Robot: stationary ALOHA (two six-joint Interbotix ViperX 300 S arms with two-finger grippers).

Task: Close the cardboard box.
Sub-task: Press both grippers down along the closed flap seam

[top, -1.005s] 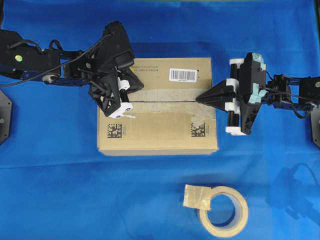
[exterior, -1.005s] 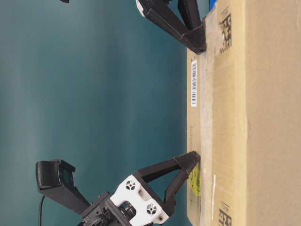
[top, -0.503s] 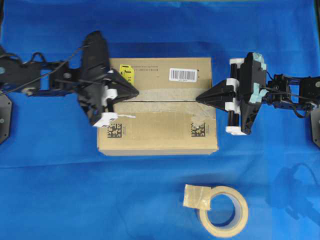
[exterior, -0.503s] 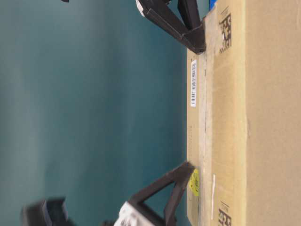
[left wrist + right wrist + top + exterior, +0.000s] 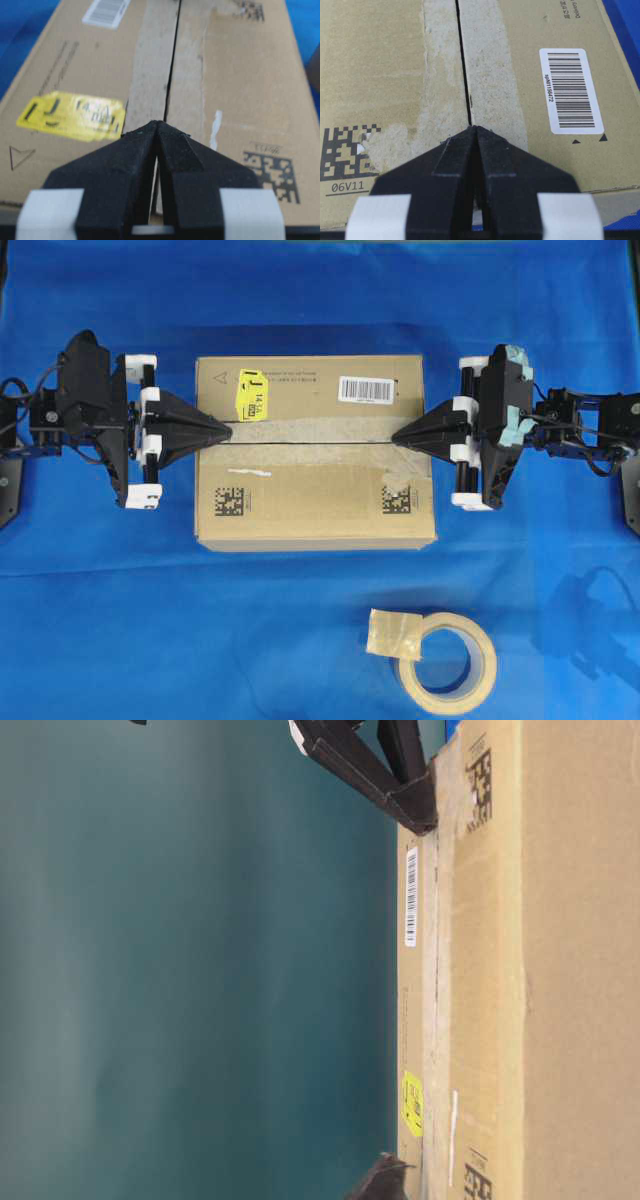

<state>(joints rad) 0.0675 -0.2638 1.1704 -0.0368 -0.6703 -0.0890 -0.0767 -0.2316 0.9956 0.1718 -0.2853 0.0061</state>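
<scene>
The cardboard box lies mid-table with its top flaps folded flat, meeting at a narrow centre seam. A yellow sticker and a white barcode label sit on its far flap. My left gripper is shut and empty, its tip over the seam at the box's left edge. My right gripper is shut and empty, its tip resting on the seam near the right edge. The wrist views show each closed tip, left gripper and right gripper, lined up with the seam. The table-level view shows the box side-on.
A beige tape roll with a loose end lies on the blue cloth in front of the box, toward the right. Both arms reach in from the left and right table edges.
The left gripper has drawn back leftward off the box top, from over the yellow sticker to the box's left edge, and turned level. The right gripper has stayed put.
</scene>
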